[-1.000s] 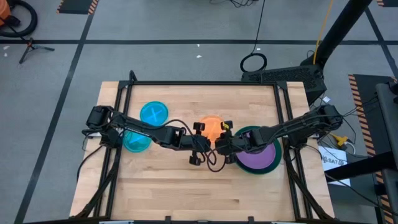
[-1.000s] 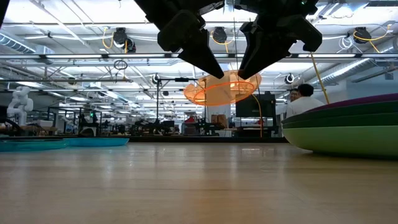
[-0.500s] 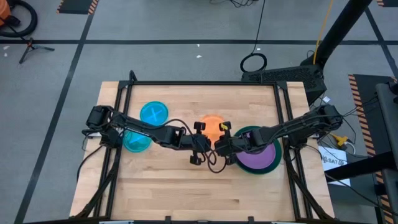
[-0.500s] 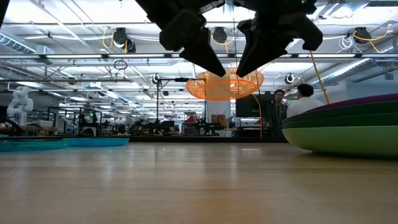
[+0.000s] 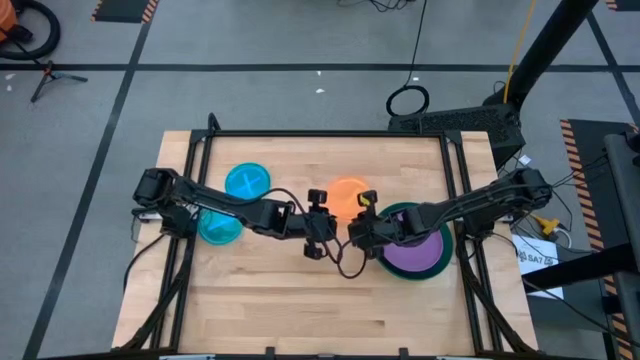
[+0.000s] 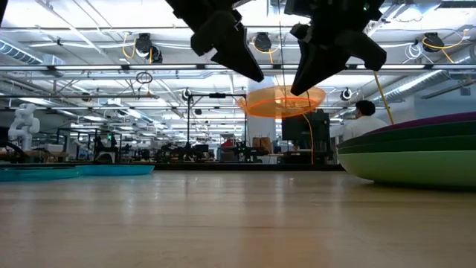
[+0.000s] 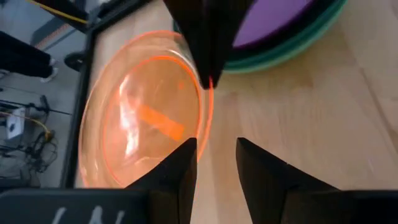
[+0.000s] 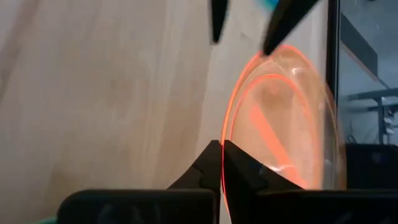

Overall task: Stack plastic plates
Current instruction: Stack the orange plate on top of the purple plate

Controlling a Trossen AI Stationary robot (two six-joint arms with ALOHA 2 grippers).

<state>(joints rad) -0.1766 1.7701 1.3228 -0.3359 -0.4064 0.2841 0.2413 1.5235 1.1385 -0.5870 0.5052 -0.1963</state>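
Note:
The small orange plate [image 5: 346, 193] hangs in the air over the table's middle, nearly level in the low view [image 6: 282, 101]. My right gripper [image 5: 358, 216] is shut on its rim. My left gripper [image 5: 330, 214] stands open just left of the plate, its fingers [image 7: 183, 163] beside the rim and apart from it. A stack with the purple plate [image 5: 412, 252] on top and green plates [image 6: 416, 152] beneath rests on the table at the right. Two cyan-blue plates [image 5: 247, 182] [image 5: 220, 228] lie flat at the left, under my left arm. My right gripper pinches the orange plate's rim [image 8: 227, 127] between its two fingers, on the side toward the stack. The fingers [image 6: 316, 71] slant down onto it from above and from the table's right. The plate is lifted clear and sits almost level.
A black frame [image 5: 330, 134] runs along the table's far and side edges. Bare wood [image 5: 300, 300] lies between the arms and the near edge. In the low view people [image 6: 364, 112] stand in the room beyond the table.
The left gripper has let go of the orange plate's rim and drawn back a little toward the table's left. The plate, tilted a second ago between both grippers, has levelled out and shifted toward the table's right, carried by the right gripper alone.

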